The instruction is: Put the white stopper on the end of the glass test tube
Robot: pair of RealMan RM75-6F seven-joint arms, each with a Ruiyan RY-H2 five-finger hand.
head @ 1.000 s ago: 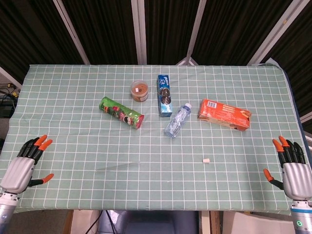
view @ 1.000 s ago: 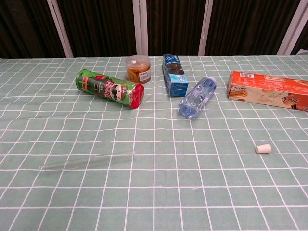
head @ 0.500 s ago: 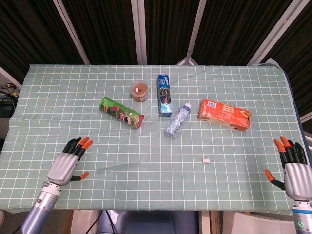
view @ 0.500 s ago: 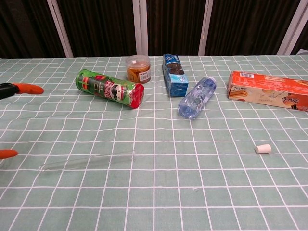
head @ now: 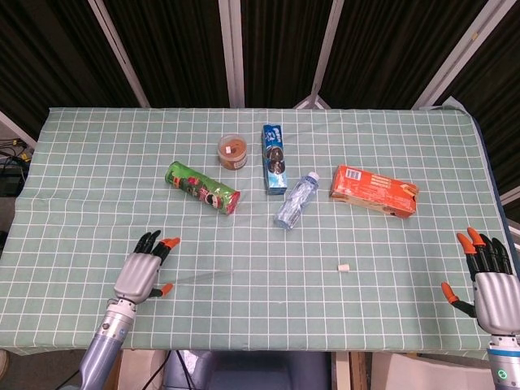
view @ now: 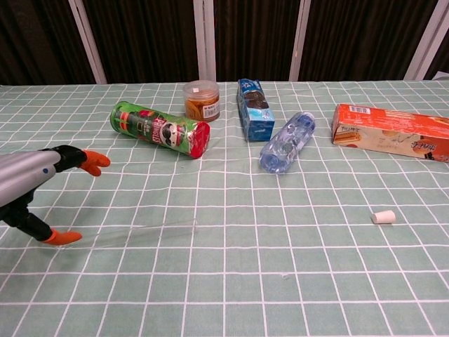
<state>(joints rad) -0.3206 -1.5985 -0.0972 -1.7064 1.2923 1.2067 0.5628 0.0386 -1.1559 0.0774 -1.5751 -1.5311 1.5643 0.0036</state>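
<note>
Your left hand (head: 145,270) hovers with fingers spread, holding nothing, at the left end of the glass test tube (view: 151,228), which lies flat on the near-left cloth. The white stopper (head: 344,266) lies well right of it. Your right hand (head: 487,280) waits spread and empty, near-right.

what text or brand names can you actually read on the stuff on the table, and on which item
None reads clearly enough to quote.
Green chip can: a printed logo, blurred.
Blue box: print too small to read.
Orange box: a barcode label and lettering, illegible.
Water bottle: no readable label.
Brown-filled jar: no legible text.
</note>
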